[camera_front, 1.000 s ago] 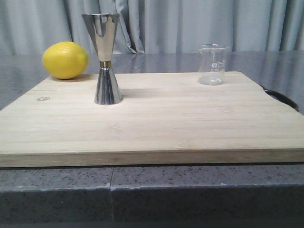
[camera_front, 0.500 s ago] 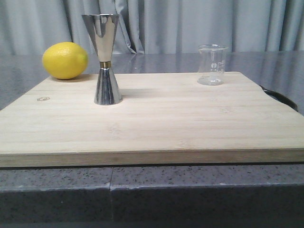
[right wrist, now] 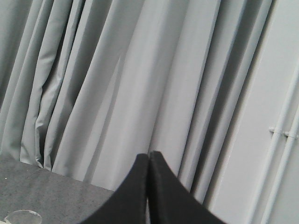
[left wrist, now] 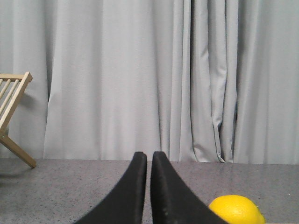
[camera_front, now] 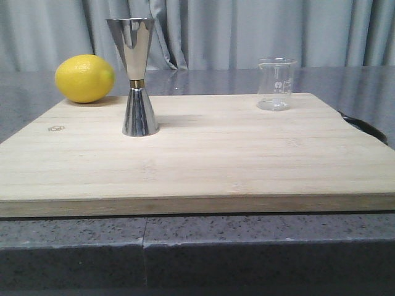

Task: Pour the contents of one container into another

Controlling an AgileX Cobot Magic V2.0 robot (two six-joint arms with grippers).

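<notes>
From the front view I see a pale wooden board (camera_front: 203, 160) with fine straight grain lying flat on a speckled grey stone surface (camera_front: 74, 246). The jigger (camera_front: 137, 77) stands upright on the board's left half, a polished steel hourglass of two cones joined at a narrow waist ringed by a thin gold band, its wider mouth up. Well apart from it, near the board's far right edge, the beaker (camera_front: 275, 84) stands upright too: small, clear glass, cylindrical, with a pouring lip and faint white print; I cannot tell whether it holds anything. In my right wrist view only a sliver of its glass rim (right wrist: 21, 216) shows at the corner. A lemon (camera_front: 85, 78), matte yellow and oval, sits at the board's far left corner, behind and left of the jigger; it also shows in the left wrist view (left wrist: 236, 211). Something dark and curved (camera_front: 365, 127) peeks out past the board's right edge. Grey pleated curtains (camera_front: 247, 31) hang behind. My left gripper (left wrist: 148, 161) has its smooth black curved fingers nearly together with only a thin slit between, holding nothing; my right gripper (right wrist: 148, 161) has its fingers pressed together, also empty. Both hang away from the board. Compared with half a second ago, nothing on the board has shifted.
</notes>
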